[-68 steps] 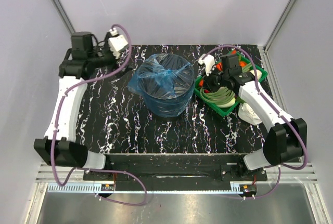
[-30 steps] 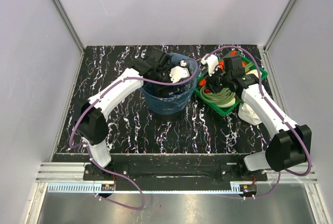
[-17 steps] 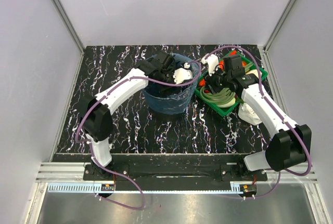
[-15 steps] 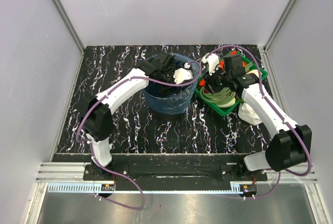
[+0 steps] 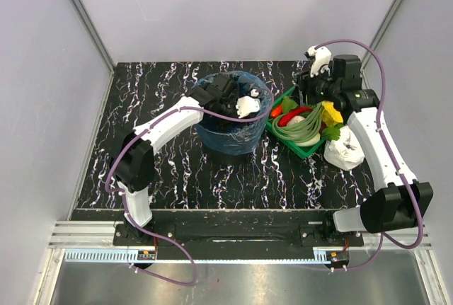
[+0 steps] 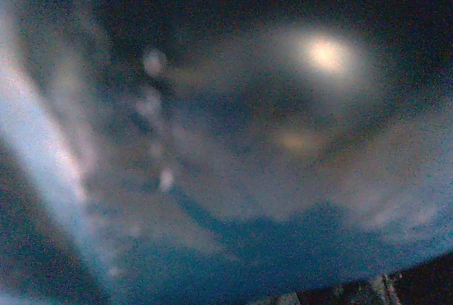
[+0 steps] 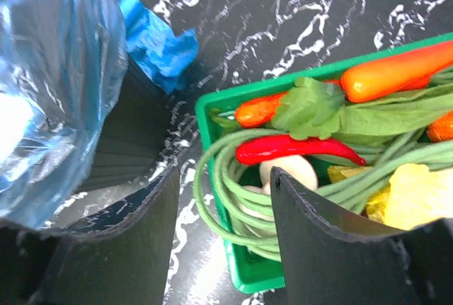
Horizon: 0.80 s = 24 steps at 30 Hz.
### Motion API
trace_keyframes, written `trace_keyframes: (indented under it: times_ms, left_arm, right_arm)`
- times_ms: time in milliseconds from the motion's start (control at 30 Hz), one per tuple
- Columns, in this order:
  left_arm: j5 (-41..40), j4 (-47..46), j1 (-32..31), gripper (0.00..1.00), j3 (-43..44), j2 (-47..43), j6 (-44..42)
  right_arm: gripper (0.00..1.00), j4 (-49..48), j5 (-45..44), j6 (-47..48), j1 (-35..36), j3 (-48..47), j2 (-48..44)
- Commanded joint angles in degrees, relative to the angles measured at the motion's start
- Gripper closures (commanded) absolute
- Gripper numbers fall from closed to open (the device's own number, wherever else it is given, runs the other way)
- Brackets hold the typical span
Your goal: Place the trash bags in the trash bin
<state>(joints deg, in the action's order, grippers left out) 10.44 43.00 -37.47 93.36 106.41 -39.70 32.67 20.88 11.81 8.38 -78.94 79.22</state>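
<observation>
The left gripper (image 5: 238, 104) is reaching inside the trash bin (image 7: 129, 146), fingers spread wide. Its wrist view is showing only blurred blue, probably the trash bag (image 5: 212, 134) lining the bin and draping its rim. Lifting out is risking snagged film or tipping. The right gripper (image 7: 223, 181) is hovering spread, empty, over the green tray (image 7: 212, 117) crowding the bin.
</observation>
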Motion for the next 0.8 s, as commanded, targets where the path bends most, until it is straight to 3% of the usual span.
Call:
trace_keyframes:
  times_ms: [0,100,267,767]
  left_arm:
    - [-0.59,-4.5,-0.32,0.04,-2.74,-2.08,-1.43]
    - [-0.33,-5.21,-0.41,0.04,-3.36,-2.7,-1.34]
    - [0.02,-5.39,-0.41,0.04,-3.71,-3.58,-1.08]
    - [-0.59,-5.39,-0.85,0.04,-4.68,-4.98,-0.46]
  right_arm:
    - [0.38,-1.29,11.96,-6.44,-0.65,-4.47,-0.56]
    - [0.3,-2.34,18.56,-8.47,-0.91,-5.35,0.76]
    - [0.28,-4.19,24.63,-11.46,-0.91,-6.67,3.39]
    - [0.25,-12.53,30.88,-23.32,-0.82,-14.75,15.78]
